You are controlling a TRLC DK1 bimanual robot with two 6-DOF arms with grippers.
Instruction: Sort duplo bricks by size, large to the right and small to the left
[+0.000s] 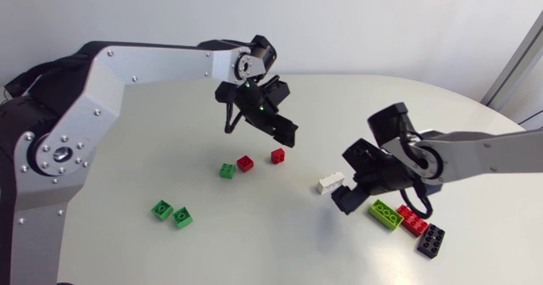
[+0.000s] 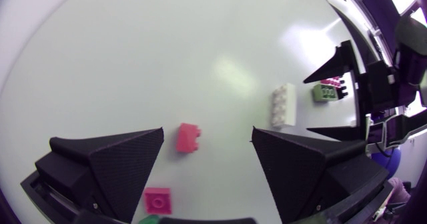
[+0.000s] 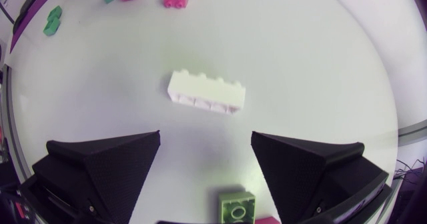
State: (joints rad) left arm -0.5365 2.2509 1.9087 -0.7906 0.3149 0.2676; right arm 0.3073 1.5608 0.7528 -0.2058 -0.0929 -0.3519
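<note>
Right pincer (image 3: 205,143) open, empty, white long brick (image 3: 206,93) just ahead of it | left pincer (image 2: 207,131) open, empty, above small red brick (image 2: 189,137) left of white brick | long green brick (image 1: 386,215), large red brick (image 1: 413,220), black brick (image 1: 431,240) grouped right of it, seemingly sorted | remaining: white brick

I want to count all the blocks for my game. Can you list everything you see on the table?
small green bricks: 3, green, two at the left front, one beside the red ones
small red bricks: 2, red, mid-table
long white brick: 1, white, middle
large green brick: 1, green, right
large red brick: 1, red, beside it
large black brick: 1, black, rightmost
table: 1, white
left gripper: 1, black, open, over a red brick
right gripper: 1, black, open, by the white brick
</note>
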